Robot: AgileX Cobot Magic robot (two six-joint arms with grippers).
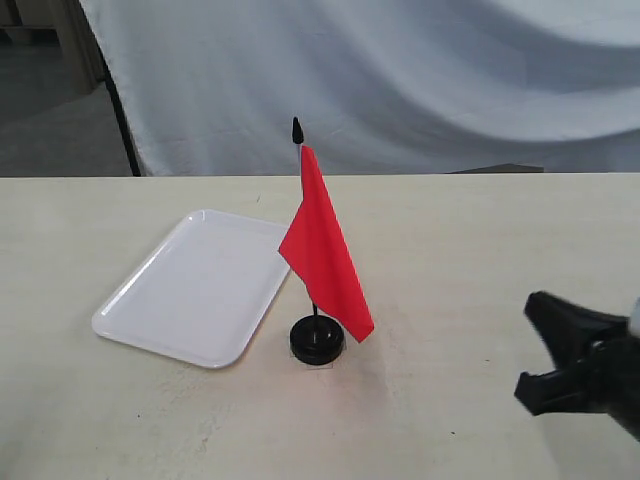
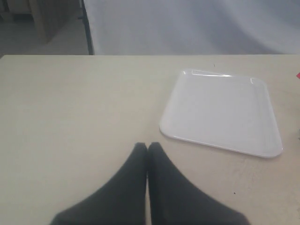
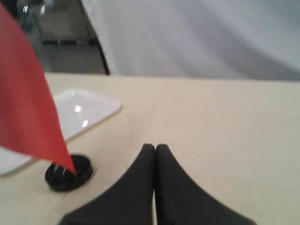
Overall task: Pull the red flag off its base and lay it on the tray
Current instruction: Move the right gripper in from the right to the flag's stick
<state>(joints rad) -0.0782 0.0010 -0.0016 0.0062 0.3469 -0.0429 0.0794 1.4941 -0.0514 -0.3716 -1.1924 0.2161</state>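
The red flag stands upright on its thin black stick in the round black base, just right of the white tray. The tray holds nothing. My right gripper hangs low at the right of the table, well clear of the flag. In its wrist view its fingertips touch, shut on nothing, with the flag and base off to one side ahead. My left gripper is shut and empty over bare table, the tray ahead of it; the exterior view does not show it.
The pale table runs back to a white cloth backdrop. A dark stand leg shows at the back left beyond the table edge.
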